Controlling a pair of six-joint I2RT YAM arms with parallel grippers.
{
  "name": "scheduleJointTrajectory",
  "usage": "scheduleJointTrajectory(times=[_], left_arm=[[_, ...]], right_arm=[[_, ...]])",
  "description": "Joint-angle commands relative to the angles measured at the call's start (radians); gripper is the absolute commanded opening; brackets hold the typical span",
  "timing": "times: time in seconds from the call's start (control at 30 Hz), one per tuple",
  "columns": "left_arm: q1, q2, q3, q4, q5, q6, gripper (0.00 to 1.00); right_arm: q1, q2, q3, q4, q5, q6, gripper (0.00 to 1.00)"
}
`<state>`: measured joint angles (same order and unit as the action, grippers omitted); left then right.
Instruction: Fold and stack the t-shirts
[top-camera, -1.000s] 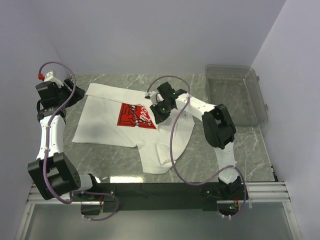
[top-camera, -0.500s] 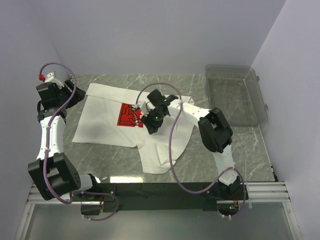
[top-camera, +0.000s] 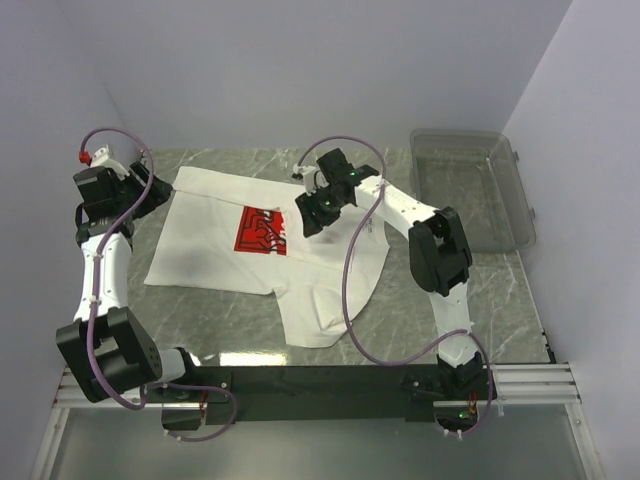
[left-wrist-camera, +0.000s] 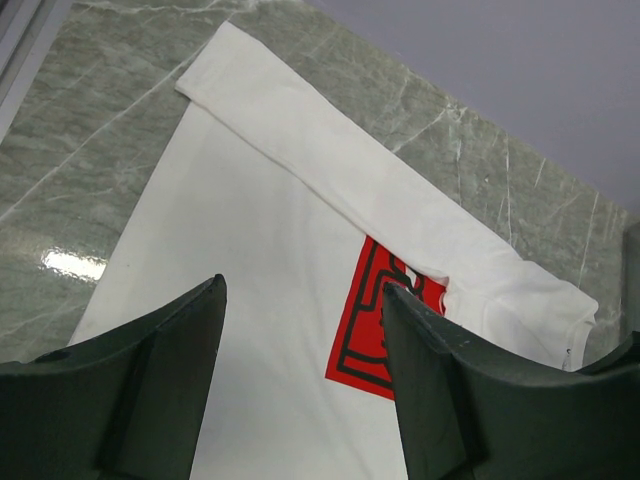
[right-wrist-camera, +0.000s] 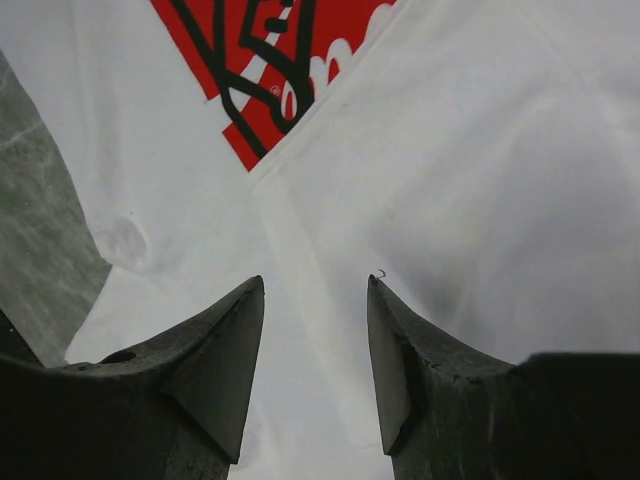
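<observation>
**A:** Where do we find the shirt (top-camera: 215, 250)?

**B:** We see it lying flat on the table (top-camera: 480, 290), from the middle out toward 9 o'clock. A narrow band is folded over along its 12 o'clock edge. Its 3 o'clock side is also turned inward, and that white flap covers the right edge of the red print (top-camera: 262, 232). A loose part of the cloth trails down toward 6 o'clock.

**A:** And the right jaws?

**B:** We see the right arm (top-camera: 440, 250) reaching in from 5 o'clock. The right jaws stand spread over the flap, at 3 o'clock of the print. In the wrist view only white cloth (right-wrist-camera: 480, 150) shows in the gap, with the print (right-wrist-camera: 270, 50) beyond the tips. They pinch nothing. We cannot tell whether the tips touch the cloth.

**A:** What about the left side?

**B:** The left arm (top-camera: 100, 260) stands at the table's 9 o'clock edge. The left jaws are also spread and hold nothing. Its wrist view looks past them to the shirt (left-wrist-camera: 250, 270) and the folded band, with bare table (left-wrist-camera: 60, 170) to one side.

**A:** Anything else out there?

**B:** We see a clear grey bin (top-camera: 470, 200) at 2 o'clock, well apart from the shirt.
</observation>
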<state>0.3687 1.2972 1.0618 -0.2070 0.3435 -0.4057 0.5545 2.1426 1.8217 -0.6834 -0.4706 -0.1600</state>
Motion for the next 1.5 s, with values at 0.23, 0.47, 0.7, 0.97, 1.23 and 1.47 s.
scheduleJointTrajectory(times=[0.23, 0.47, 0.7, 0.97, 1.23, 1.47], left_arm=[[-0.001, 0.020, -0.056, 0.005, 0.106, -0.044, 0.69], [-0.014, 0.068, -0.071, -0.022, 0.166, -0.081, 0.69], [-0.019, 0.077, -0.091, -0.043, 0.160, -0.082, 0.69], [-0.022, 0.077, -0.086, -0.060, 0.160, -0.074, 0.69], [-0.022, 0.080, -0.082, -0.063, 0.163, -0.071, 0.69], [-0.020, 0.093, -0.079, -0.061, 0.170, -0.070, 0.68]], right_arm=[[0.091, -0.001, -0.022, -0.047, 0.010, -0.052, 0.52], [0.171, 0.068, 0.044, -0.053, 0.190, -0.055, 0.52], [0.217, 0.126, 0.085, -0.042, 0.263, -0.026, 0.51], [0.229, 0.168, 0.128, -0.034, 0.316, -0.001, 0.50], [0.234, 0.180, 0.119, -0.034, 0.331, -0.004, 0.43], [0.234, 0.174, 0.110, -0.039, 0.319, -0.009, 0.30]])
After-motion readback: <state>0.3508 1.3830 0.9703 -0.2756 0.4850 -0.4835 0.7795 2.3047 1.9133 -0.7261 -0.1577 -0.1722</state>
